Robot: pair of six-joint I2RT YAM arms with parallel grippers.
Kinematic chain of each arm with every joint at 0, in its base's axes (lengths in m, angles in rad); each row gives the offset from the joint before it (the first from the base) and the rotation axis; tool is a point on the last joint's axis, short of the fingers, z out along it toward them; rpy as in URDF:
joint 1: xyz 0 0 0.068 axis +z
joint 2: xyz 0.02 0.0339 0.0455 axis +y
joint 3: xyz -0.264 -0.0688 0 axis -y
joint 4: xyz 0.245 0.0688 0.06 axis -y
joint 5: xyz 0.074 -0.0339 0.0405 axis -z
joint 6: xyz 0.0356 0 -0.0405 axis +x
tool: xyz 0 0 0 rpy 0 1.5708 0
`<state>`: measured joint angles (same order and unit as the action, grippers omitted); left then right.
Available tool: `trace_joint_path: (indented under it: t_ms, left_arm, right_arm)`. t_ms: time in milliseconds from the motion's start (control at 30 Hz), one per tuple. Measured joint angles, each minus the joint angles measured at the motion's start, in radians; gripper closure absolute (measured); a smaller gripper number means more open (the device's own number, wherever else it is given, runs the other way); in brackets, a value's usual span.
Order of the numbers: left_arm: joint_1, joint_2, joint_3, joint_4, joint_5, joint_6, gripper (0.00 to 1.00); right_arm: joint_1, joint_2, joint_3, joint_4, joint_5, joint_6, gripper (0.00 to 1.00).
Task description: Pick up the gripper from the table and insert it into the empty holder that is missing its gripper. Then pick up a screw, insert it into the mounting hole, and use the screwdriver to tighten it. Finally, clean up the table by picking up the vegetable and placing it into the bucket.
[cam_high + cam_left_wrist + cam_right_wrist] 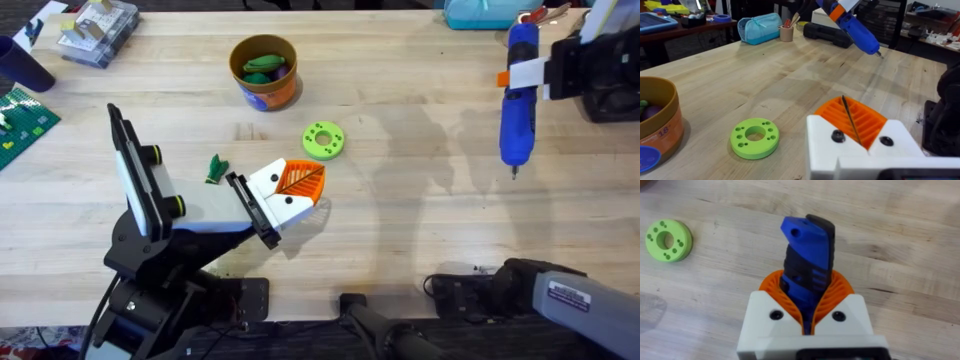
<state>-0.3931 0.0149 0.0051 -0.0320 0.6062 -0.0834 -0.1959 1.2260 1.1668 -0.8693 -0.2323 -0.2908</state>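
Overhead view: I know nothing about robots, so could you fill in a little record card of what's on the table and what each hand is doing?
left hand: shut, holding nothing visible, beside the ring
right hand: shut on the blue screwdriver, held above the table
bucket: upright, green toy vegetables inside
lime-green ring disc: flat on the table
loose green vegetable: on the table, outside the bucket

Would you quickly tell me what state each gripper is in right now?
Left gripper: closed, nothing visibly held.
Right gripper: closed on the screwdriver.
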Motion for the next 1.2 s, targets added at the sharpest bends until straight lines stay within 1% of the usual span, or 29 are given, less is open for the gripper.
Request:
trace_joint_path:
  t_ms: [200, 467, 567, 700, 767, 833, 933, 1100, 1200]
  left_arm:
    - [0.0, 0.0, 0.0, -0.02, 0.0, -0.001, 0.985]
    - [0.0, 0.0, 0.0, -0.02, 0.0, -0.001, 0.985]
    - [0.0, 0.0, 0.0, -0.02, 0.0, -0.001, 0.985]
    - [0.0, 0.0, 0.0, -0.02, 0.0, -0.001, 0.985]
    - [0.0, 0.0, 0.0, -0.02, 0.0, -0.001, 0.985]
    - [0.0, 0.0, 0.0, -0.02, 0.0, -0.001, 0.985]
    - [0.0, 0.0, 0.0, -0.02, 0.0, -0.001, 0.985]
    - [0.0, 0.0, 0.0, -0.02, 0.0, -0.001, 0.985]
    - [0.0, 0.0, 0.0, -0.02, 0.0, -0.001, 0.985]
  right_arm:
    - [0.003, 0.004, -0.007, -0.011, -0.002, 0.0, 0.947]
    - [0.006, 0.012, -0.01, -0.014, -0.06, 0.0, 0.948]
    - [0.006, 0.019, -0.016, 0.064, -0.108, 0.0, 0.946]
    - [0.008, 0.023, -0.018, 0.223, -0.231, 0.003, 0.947]
    - [0.01, 0.009, -0.018, 0.276, -0.283, 0.003, 0.947]
    - [0.011, -0.025, -0.019, 0.303, -0.316, 0.004, 0.948]
    - [0.011, -0.116, -0.02, 0.308, -0.343, 0.004, 0.946]
    - [0.011, -0.303, -0.023, 0.311, -0.377, 0.004, 0.947]
    - [0.011, -0.425, -0.055, 0.341, -0.427, 0.006, 0.948]
